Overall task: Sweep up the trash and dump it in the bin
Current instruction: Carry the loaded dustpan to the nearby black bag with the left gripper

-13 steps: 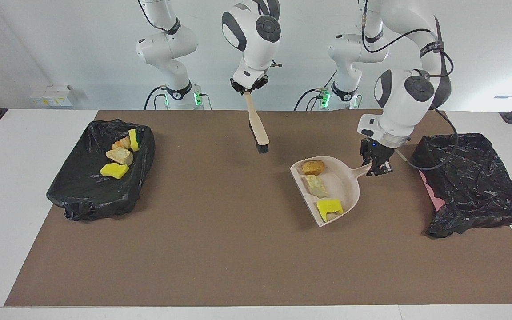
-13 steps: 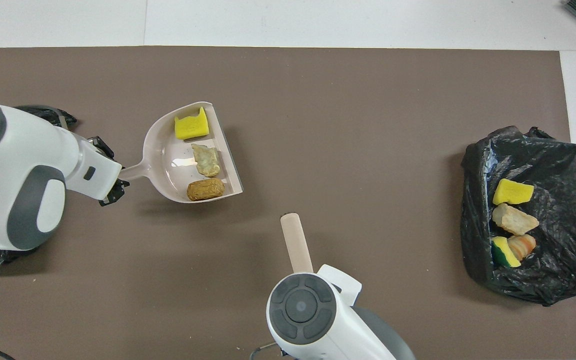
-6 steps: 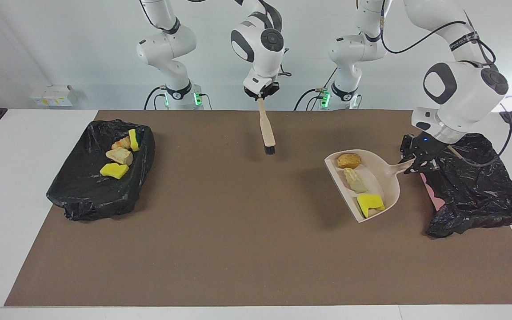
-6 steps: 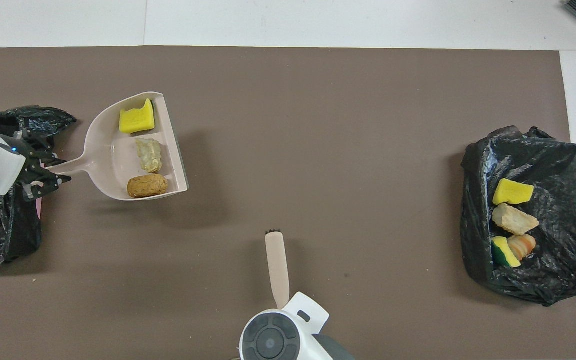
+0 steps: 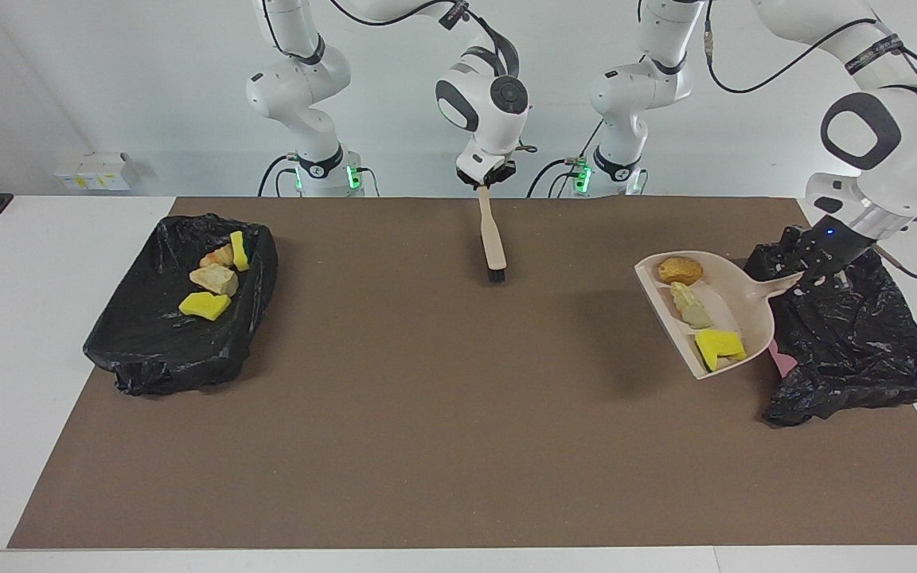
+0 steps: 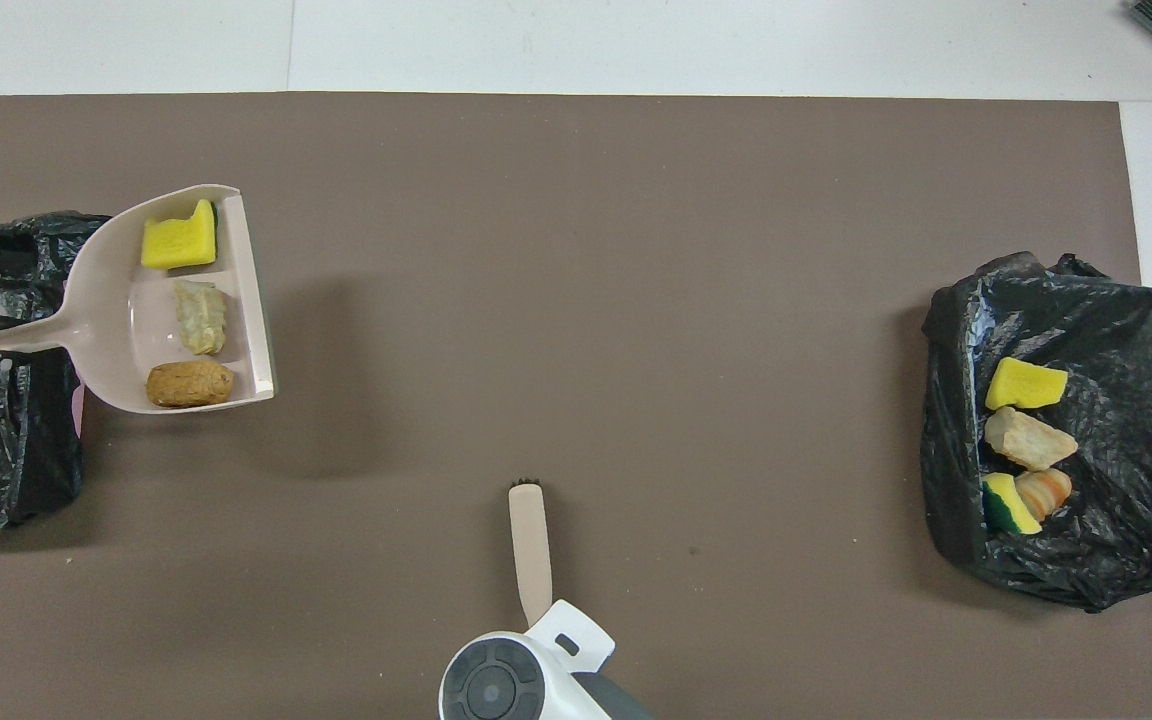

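- Carrying the dustpan (image 5: 733,314) by its handle: our left gripper (image 5: 818,267) is clamped on the handle end, raised over the edge of the black-bagged bin (image 5: 856,334) at the left arm's end of the table.
- We read the pan as held roughly level so nothing slides out before it's over the bag; the open lip points away from the bin toward the table middle, so it likely needs to swing round or tip to dump.
- Trash in the pan, three pieces: brown nugget (image 5: 680,270), pale lump (image 5: 691,305), yellow sponge chunk (image 5: 718,344). All sit along the lip side, none on the mat.
- Our right gripper (image 5: 485,180) is closed on the top of the brush (image 5: 493,239), which hangs bristles down over the mat near the robots' edge. We judge this arm is parked, keeping the brush out of the way.
- Other trash: four scraps (image 5: 216,278) already lie in the second black-bagged bin (image 5: 180,318) at the right arm's end, well apart from the pan.
- Brown mat (image 5: 442,430) covers the table between the two bins.
- In the way: the near bin's crumpled bag rim sits right under the pan handle; a pink bit (image 5: 782,358) shows beside the bag. Snagging the bag is our main worry.
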Tool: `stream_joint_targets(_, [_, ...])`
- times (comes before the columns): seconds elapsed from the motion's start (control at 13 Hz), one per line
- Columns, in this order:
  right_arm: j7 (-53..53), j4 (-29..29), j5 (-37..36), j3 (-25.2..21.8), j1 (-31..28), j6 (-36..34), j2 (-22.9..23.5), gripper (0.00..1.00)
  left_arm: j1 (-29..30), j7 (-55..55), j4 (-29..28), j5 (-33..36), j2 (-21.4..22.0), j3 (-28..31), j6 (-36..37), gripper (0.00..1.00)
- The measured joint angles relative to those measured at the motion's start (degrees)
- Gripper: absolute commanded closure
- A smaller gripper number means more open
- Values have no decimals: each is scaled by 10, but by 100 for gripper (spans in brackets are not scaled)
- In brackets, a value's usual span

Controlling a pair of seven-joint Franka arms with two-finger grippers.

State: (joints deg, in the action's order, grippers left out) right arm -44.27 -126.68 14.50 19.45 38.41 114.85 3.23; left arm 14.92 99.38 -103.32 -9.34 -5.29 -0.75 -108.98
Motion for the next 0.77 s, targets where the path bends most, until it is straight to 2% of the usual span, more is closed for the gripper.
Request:
stream_joint_targets(0.31, [-3,-13,0,-1,1,15,2,94,75,77,44,40,-23,3,11,100])
stream_joint_targets(0.39, [-8,-14,0,-2,1,15,2,88,87,92,49,52,-26,3,11,100])
stream_joint_targets(0.62, [-24,-16,0,-2,2,15,2,57,125,105,70,96,-35,3,11,100])
stream_joint_targets(0.77, [-24,-15,0,-2,1,15,1,45,134,117,81,136,-41,4,2,100])
